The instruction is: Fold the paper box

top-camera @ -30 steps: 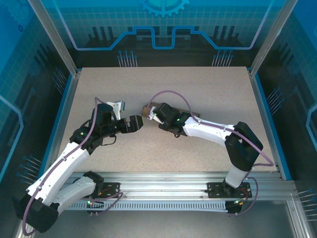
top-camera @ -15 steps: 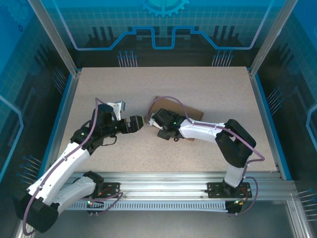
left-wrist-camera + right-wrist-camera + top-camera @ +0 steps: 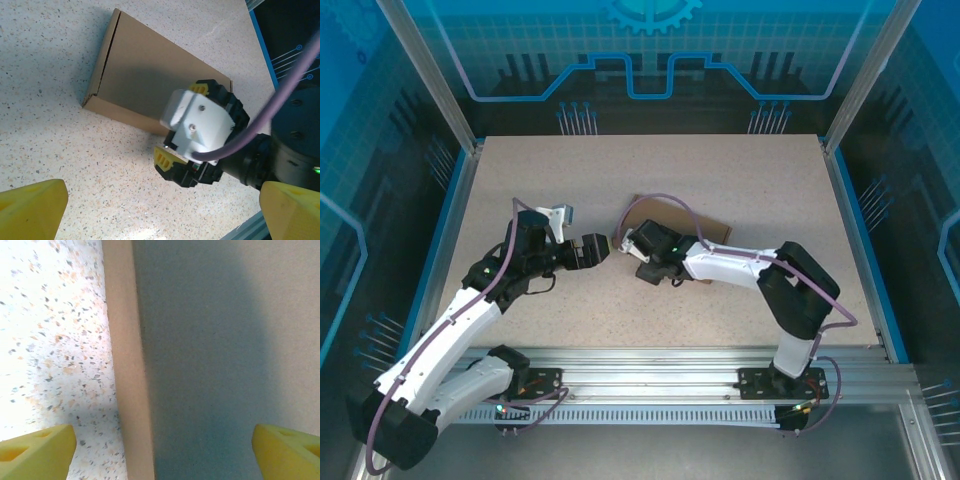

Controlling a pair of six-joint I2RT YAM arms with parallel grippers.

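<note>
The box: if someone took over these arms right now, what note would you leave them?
Left gripper: open, empty, just left of the box.
Right gripper: open, over the box's edge, gripping nothing.
Box: flat on the table, lid down, looks closed.
Done: the folding, seemingly.
Left: probably check that the lid holds, then pull both arms back.

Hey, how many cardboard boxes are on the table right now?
1. The cardboard box lies near the middle of the table, partly under the right arm. The arms cover little else, so a second, hidden one is unlikely.
</note>
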